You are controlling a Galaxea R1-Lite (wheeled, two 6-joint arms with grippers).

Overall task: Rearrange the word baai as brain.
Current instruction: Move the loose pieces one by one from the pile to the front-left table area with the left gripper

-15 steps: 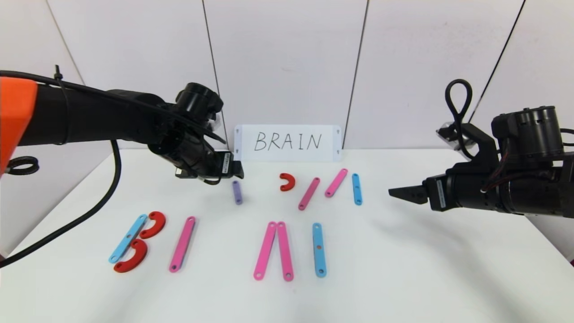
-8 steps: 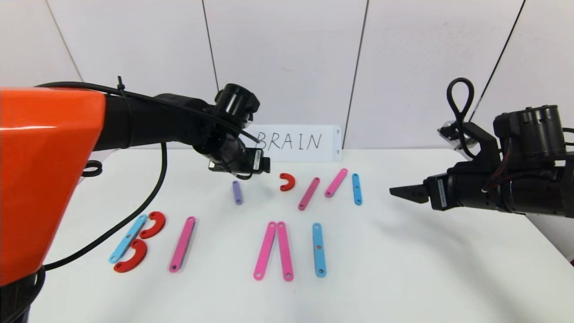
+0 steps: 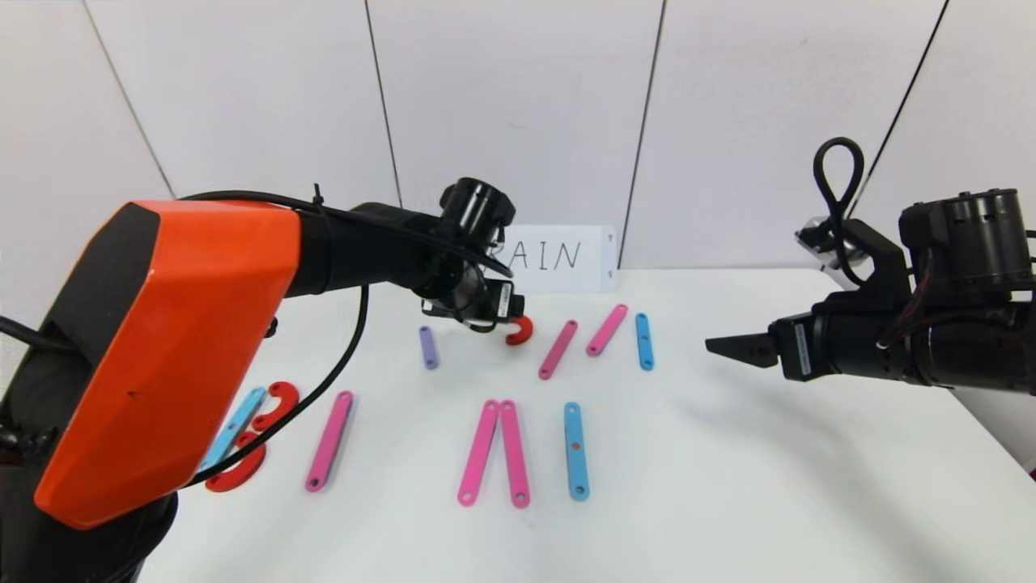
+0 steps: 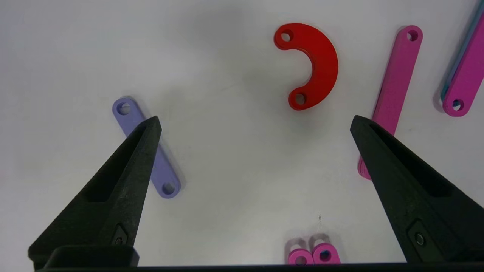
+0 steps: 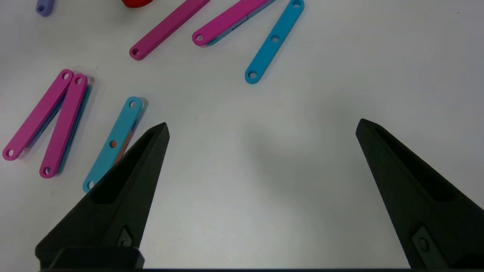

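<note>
We reach across the table (image 3: pixel 728 502) with our left gripper (image 4: pixel 253 124), which hangs over the far middle of the head frame, its fingers (image 4: pixel 128 166) spread wide and holding nothing. In the left wrist view the red curve (image 4: pixel 312 66) lies in the upper centre, between the two tips and beyond them, untouched. The purple strip (image 4: pixel 145 149) passes partly under one finger at left, and a pink strip (image 4: pixel 393 94) runs up the right side beside the other.

Our right gripper (image 5: pixel 261 126) hovers at the right edge of the head frame, well apart from the pieces, also wide and empty.

The word lies in the lower half of the head frame: a blue strip (image 3: pixel 235 425) with two red curves (image 3: pixel 279 401) at lower left, partly hidden by our arm, then a single pink strip (image 3: pixel 329 440), two pink strips (image 3: pixel 494 453) meeting at the top in the centre, and a blue strip (image 3: pixel 575 450) to their right. Above these lie spare pieces: two slanted pink strips (image 3: pixel 583 340) and a short blue one (image 3: pixel 644 341). The card (image 3: pixel 566 257) stands at the back, half covered by our wrist.
</note>
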